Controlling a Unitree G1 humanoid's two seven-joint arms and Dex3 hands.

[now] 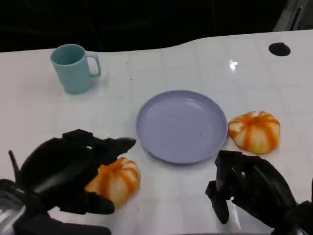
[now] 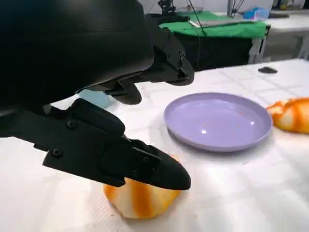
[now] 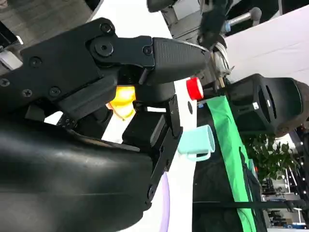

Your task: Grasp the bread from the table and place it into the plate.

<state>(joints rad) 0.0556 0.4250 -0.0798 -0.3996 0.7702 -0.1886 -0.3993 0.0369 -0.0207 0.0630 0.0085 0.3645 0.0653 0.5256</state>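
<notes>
Right, the white table fills the head view, and the lavender plate sits at its middle with nothing on it; that plate is our landmark. To the plate's near left hangs the left hand, poised above the nearer bread roll, an orange-and-white striped bun lying on the table just off the plate's near-left rim. In the left wrist view that same left hand has one finger stretched above the top of the roll and others arching above it, so the hand hovers open over the bread; it is not gripping it. The roll is on the tabletop, outside the plate.

To the plate's near right, the right hand hovers with its fingers curled downward and nothing in them, clenched on nothing. Just beyond it, touching or almost touching the plate's right rim, lies a second striped bread roll, also on the table; the left wrist view catches its edge.

Well to the plate's far left stands a teal mug, upright, handle facing the plate. Far right of the plate, a small black round mark sits near the table's edge.
</notes>
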